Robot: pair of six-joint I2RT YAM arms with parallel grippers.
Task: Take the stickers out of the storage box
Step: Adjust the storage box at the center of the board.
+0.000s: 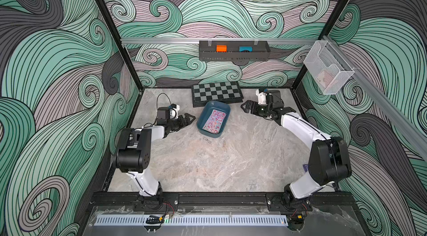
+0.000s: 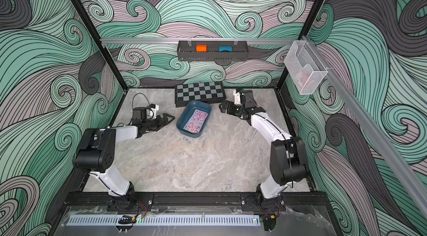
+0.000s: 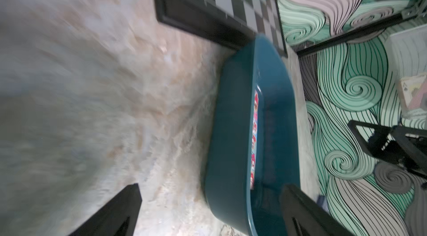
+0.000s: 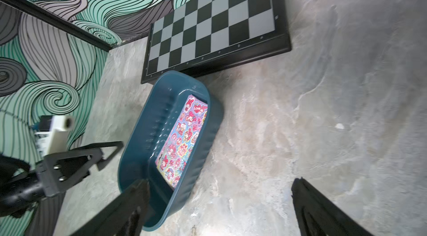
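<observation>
The storage box [image 1: 204, 114] sits on the marble-look worktop [image 1: 208, 165], turned at a slant, its far end right up against the near edge of the chessboard [image 1: 216, 91]. The stickers [image 1: 216, 120] lie flat on its floor, nearer the wall on the right arm's side; the right wrist view shows the top sheet [image 4: 182, 140] covered with small pink cartoon figures. The left end effector [image 1: 190, 118] hangs just beside one long side of the tub, released, its jaws spread wide with nothing between them. The right end effector [image 1: 245, 107] is near the opposite side by the chessboard's corner, also released and empty. Neither touches the tub
</observation>
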